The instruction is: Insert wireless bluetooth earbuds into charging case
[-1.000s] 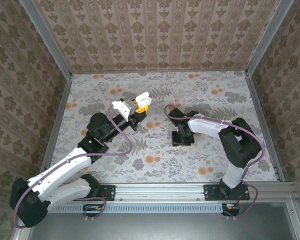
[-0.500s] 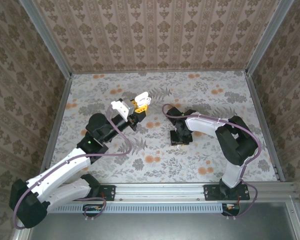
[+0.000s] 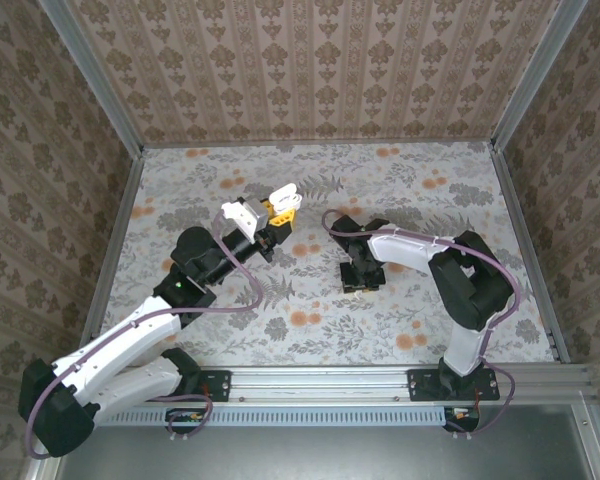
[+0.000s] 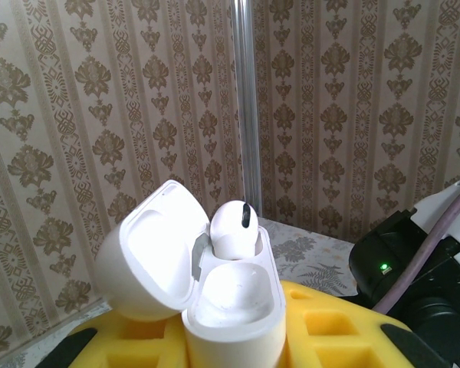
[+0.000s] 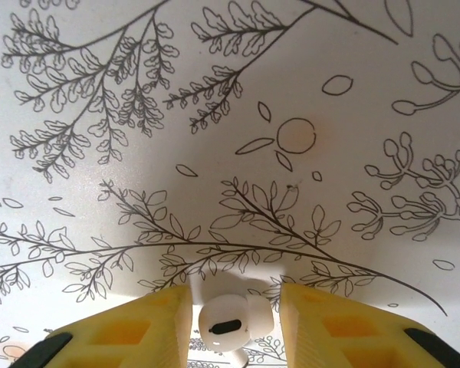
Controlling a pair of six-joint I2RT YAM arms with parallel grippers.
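While gripped, charging case (image 4: 234, 307) stands upright.

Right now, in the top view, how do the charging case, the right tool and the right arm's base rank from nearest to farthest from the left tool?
1. The charging case: held in the left tool itself, lid open, left of centre.
2. The right tool: low over the table, near the middle.
3. The right arm's base: at the near edge, right side.

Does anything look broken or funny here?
Nothing looks broken. The case, open in the left gripper, holds one earbud and has one empty slot. The other earbud sits between the right gripper's fingers, near the table.
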